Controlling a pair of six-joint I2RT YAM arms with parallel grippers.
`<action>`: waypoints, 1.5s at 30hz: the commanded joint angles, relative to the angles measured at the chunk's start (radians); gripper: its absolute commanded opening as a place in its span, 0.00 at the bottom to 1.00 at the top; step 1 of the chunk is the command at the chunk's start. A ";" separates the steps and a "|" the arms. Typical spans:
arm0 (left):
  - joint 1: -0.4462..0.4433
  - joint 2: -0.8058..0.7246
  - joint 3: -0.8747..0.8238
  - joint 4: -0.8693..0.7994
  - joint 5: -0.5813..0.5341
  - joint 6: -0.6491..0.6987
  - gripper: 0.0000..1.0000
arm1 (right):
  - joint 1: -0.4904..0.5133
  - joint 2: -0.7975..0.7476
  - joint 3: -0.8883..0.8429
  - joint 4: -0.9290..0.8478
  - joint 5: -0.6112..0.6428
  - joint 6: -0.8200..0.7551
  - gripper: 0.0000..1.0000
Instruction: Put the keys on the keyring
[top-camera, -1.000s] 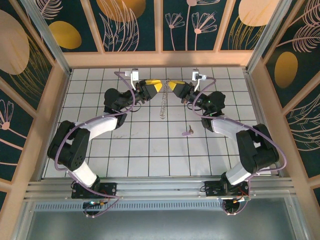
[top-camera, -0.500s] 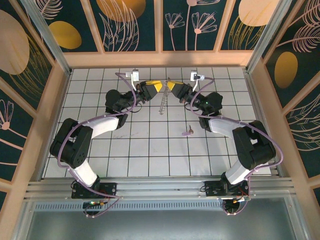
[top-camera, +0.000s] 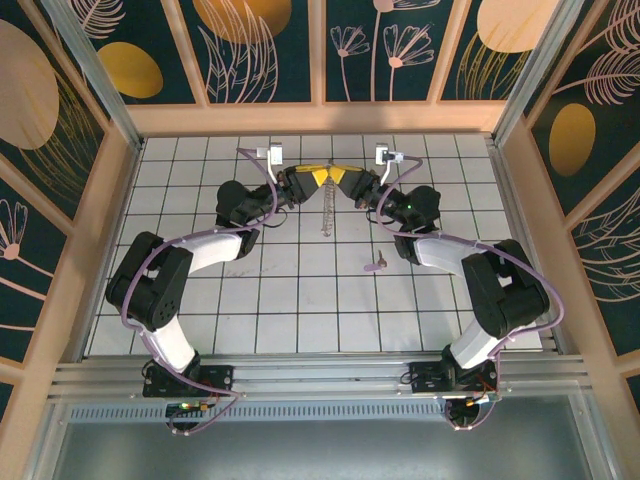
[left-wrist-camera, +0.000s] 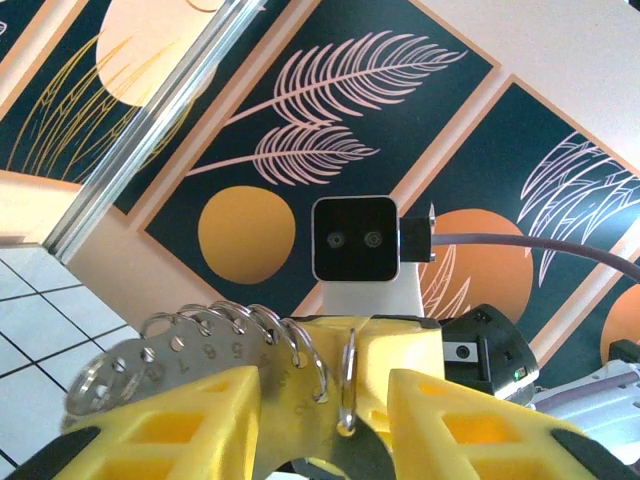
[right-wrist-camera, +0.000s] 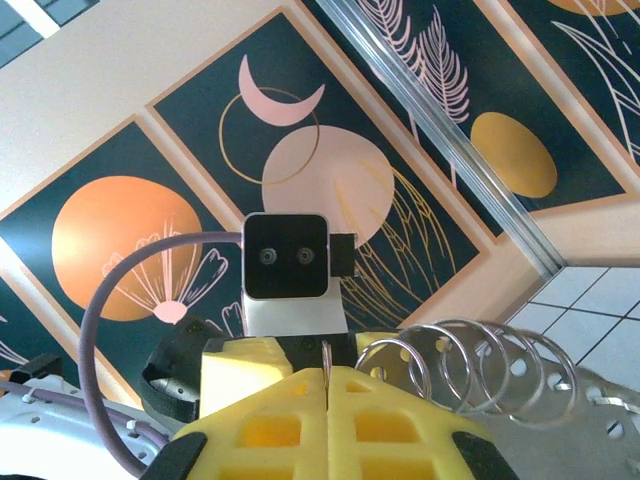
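Worktop spreads wide below; right gripper clenches my pale coiled-wire keyring; left gripper's hold I cannot tell.

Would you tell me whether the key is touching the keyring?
Apart. The top view shows the key lying on the tiles, with a plain gap between it and the keyring.

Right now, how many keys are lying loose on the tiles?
1. The pink key lies on the white tiles right of centre, beside the right arm, well clear of the dangling keyring. More could be hidden beneath the arms.
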 joint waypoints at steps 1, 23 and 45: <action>-0.005 0.003 0.021 0.057 0.003 -0.009 0.38 | 0.009 0.006 0.034 0.076 0.005 0.005 0.00; -0.009 0.028 0.033 0.077 0.009 -0.022 0.15 | 0.009 0.020 0.034 0.066 -0.006 0.001 0.00; -0.010 0.006 0.042 -0.027 0.035 0.072 0.00 | -0.068 -0.067 -0.033 -0.049 0.016 -0.023 0.44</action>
